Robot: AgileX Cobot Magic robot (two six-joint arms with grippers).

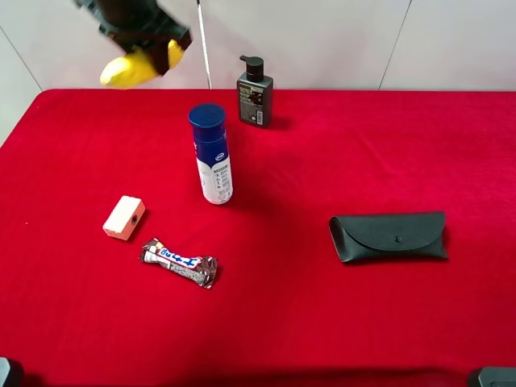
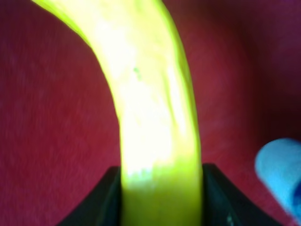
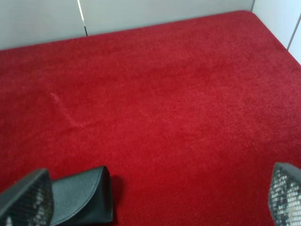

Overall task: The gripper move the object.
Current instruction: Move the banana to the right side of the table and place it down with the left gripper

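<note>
Nearest, the right gripper (image 3: 155,202) gapes wide beside the black case (image 3: 80,195), well apart from the banana (image 1: 129,69), which the left gripper (image 1: 143,36) clamps above the table's (image 1: 339,322) far left corner, its long axis running crosswise through the jaws.

Banana (image 1: 122,72) held aloft in left gripper (image 1: 150,45).
Smooth, curved, yellow; clamped between black jaws above red table (image 1: 322,322), far-left corner.

Red cloth (image 1: 322,322) — matt (napped); banana (image 2: 155,117) smooth.
</note>
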